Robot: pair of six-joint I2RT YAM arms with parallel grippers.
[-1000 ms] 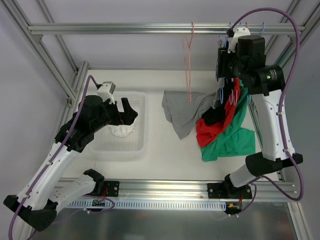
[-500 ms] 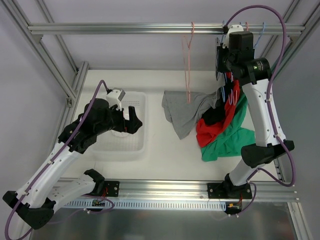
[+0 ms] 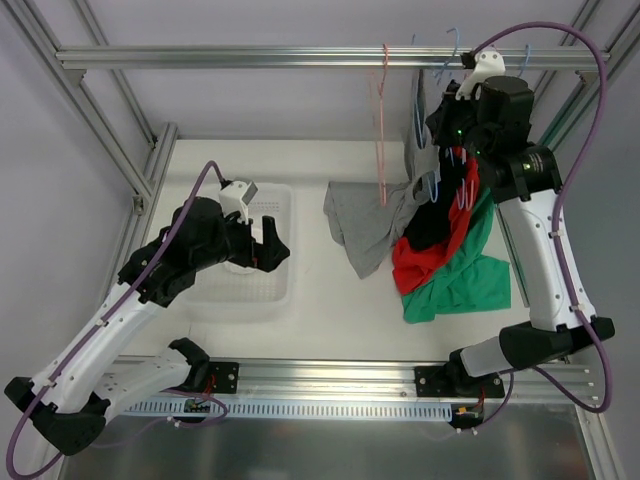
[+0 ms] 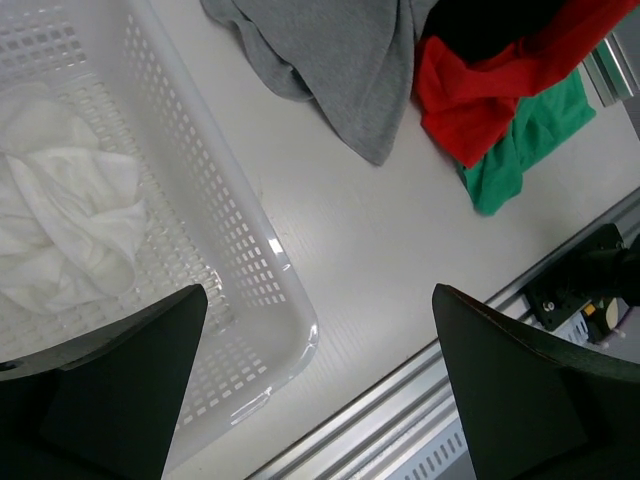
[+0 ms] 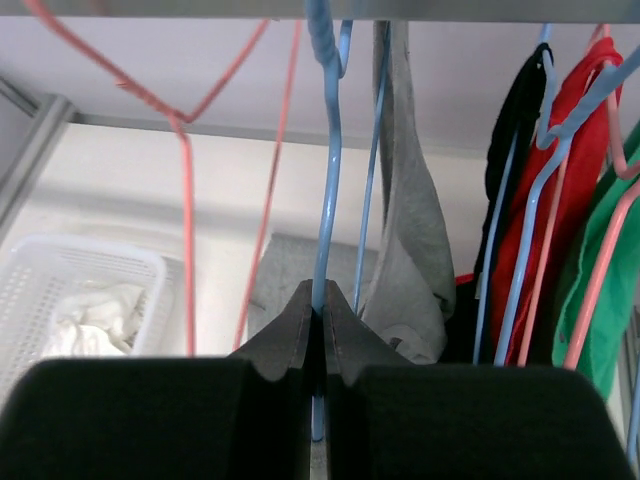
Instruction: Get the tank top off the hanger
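**Grip.** The right jaws are closed on the wire of the blue hanger, just below the rail. Whether the hook sits on the rail cannot be told.

**Task item.** The grey tank top hangs from that hanger under the rail. Its lower part trails onto the bench.

**Obstructions.**
- A bare red hanger hangs from the rail just to the left, clear of the tank top.
- To the right along the rail, a black garment, a red garment and a green garment crowd close on their own hangers.
- Their tails are heaped on the bench below the rail's right end, against the grey cloth.

**Left side.** The left jaws are wide apart and hold nothing. They sit over a corner of the white basket, well away from the rail. White cloth lies in the basket.

**Room.** There is bare bench between the basket and the heap.
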